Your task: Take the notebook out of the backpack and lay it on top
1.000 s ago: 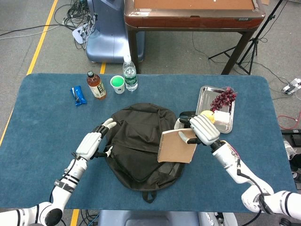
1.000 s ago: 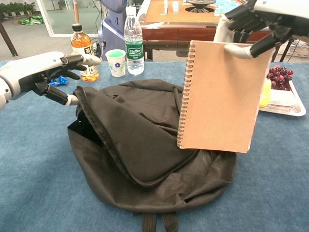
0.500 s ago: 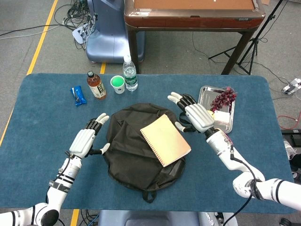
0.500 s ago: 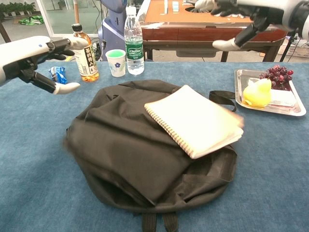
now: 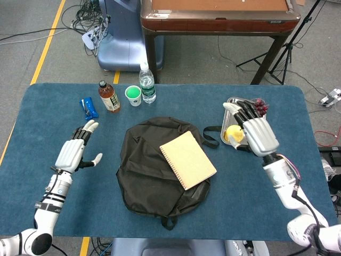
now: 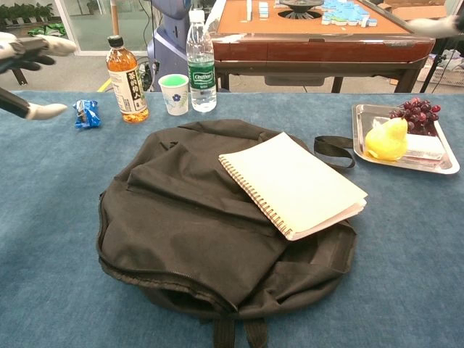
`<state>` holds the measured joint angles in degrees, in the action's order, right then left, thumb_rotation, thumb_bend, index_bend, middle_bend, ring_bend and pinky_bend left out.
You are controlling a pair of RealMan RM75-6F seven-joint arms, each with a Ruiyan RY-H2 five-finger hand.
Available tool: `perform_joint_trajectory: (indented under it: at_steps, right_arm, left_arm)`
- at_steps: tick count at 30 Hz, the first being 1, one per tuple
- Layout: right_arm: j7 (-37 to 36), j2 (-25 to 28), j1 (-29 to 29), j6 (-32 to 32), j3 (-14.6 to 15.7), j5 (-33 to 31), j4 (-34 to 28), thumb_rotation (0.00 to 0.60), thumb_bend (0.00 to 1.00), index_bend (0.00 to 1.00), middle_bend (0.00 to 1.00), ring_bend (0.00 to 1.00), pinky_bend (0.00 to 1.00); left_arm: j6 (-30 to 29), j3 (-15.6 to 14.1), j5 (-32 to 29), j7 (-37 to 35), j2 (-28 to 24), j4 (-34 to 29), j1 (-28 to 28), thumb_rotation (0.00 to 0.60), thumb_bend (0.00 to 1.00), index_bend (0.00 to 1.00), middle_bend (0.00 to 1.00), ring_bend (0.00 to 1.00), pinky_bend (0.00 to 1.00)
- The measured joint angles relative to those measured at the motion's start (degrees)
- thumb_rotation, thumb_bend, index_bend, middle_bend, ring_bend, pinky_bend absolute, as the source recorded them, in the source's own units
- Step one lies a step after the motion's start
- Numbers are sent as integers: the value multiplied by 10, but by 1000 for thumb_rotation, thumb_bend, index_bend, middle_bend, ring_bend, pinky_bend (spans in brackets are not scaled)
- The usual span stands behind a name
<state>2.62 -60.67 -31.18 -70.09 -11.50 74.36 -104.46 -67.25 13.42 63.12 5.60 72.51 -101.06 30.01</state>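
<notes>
A tan spiral notebook (image 5: 187, 159) (image 6: 293, 183) lies flat on the right half of the black backpack (image 5: 154, 170) (image 6: 188, 225), which sits collapsed in the middle of the blue table. My left hand (image 5: 74, 152) (image 6: 22, 61) hovers open well left of the backpack, fingers spread, holding nothing. My right hand (image 5: 256, 133) hovers open to the right of the backpack, over the near edge of the metal tray, also holding nothing. In the chest view only a sliver of the right hand (image 6: 435, 25) shows at the top right corner.
A metal tray (image 5: 232, 106) (image 6: 435, 165) at the right holds grapes (image 6: 419, 114) and a yellow fruit (image 6: 387, 139). Along the far edge stand a tea bottle (image 5: 108, 96), a green cup (image 5: 133, 96) and a water bottle (image 5: 147, 83). A blue wrapper (image 5: 89, 108) lies at the left.
The right hand released the notebook onto the backpack and drew back right toward the tray. The left hand let go of the backpack flap and moved away left; the bag settled flat.
</notes>
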Motion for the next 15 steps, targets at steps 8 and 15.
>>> perform_joint_trajectory:
  at_steps: [8,15]
  right_arm:
    - [45,50,113,-96,72,33,-31,600,382,195,298,193,214]
    - [19,60,195,-158,117,70,-13,600,382,250,305,193,221]
  left_arm:
    - [-35,-9,-4,-16,-34,24,-44,600,292,49,0,0,0]
    - [-91,-39,42,-35,-45,36,-93,600,292,58,0,0,0]
